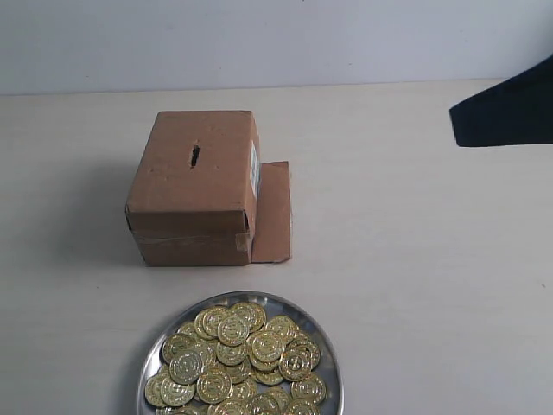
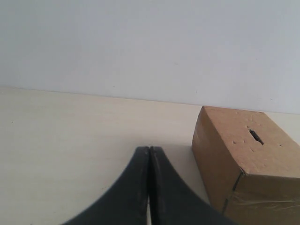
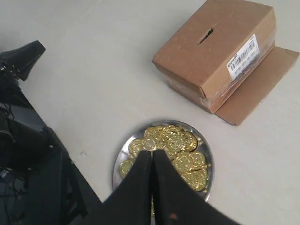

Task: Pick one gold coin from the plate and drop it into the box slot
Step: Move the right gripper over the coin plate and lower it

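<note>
In the exterior view you see the cardboard box [image 1: 194, 186] on the tabletop [image 1: 415, 259], the slot [image 1: 195, 156] cut in its top, and the plate [image 1: 331, 367] heaped with gold coins [image 1: 238, 363] (nearer the camera). In the left wrist view your left tool [image 2: 149, 150] is clenched on nothing, apart from the box. In the right wrist view your right tool [image 3: 152, 153] is also clenched and empty, its tips showing against the plate.

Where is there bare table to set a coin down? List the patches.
Free: the table right of the flap and plate; also left of the box. Tight: the strip between box and plate, and the plate itself, heaped with coins.
</note>
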